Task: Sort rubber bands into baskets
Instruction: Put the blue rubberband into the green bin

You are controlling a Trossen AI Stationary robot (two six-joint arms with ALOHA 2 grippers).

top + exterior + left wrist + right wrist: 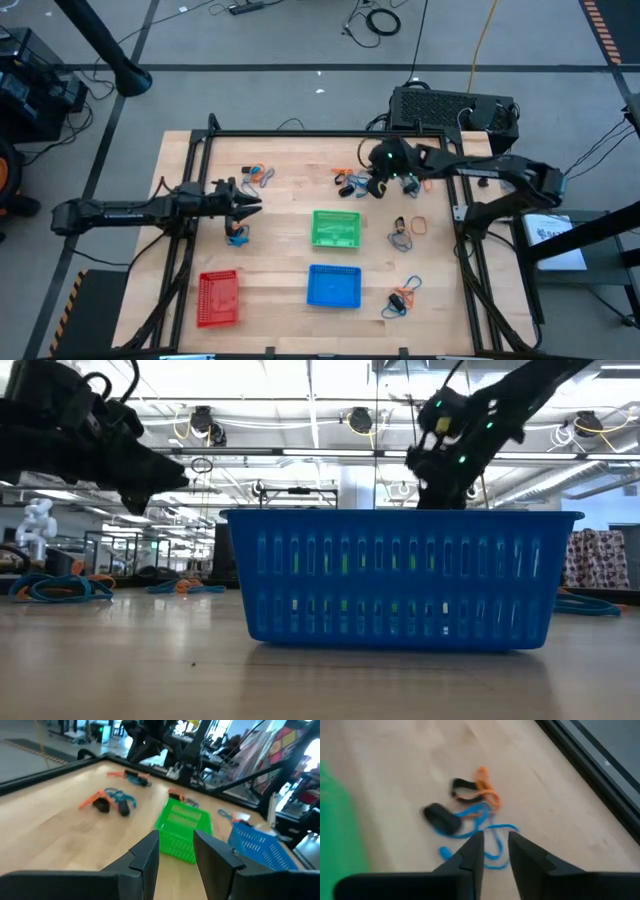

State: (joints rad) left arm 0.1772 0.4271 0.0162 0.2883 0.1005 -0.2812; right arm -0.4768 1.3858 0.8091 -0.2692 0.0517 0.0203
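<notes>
The green basket (336, 228) sits near the right gripper (381, 186), the blue basket (333, 285) and red basket (218, 297) farther off. The right gripper's fingers stand slightly apart, empty, over a rubber band tangle (470, 815). The left gripper (252, 207), fingers apart, holds nothing.

In the low view the blue basket (402, 578) hides the green basket behind it, and only green glints show through the mesh. The green basket (335, 815) is a blurry patch cut off in the right wrist view. Beside it, the tangled rubber bands (470, 815) are clear enough to tell orange from blue.
</notes>
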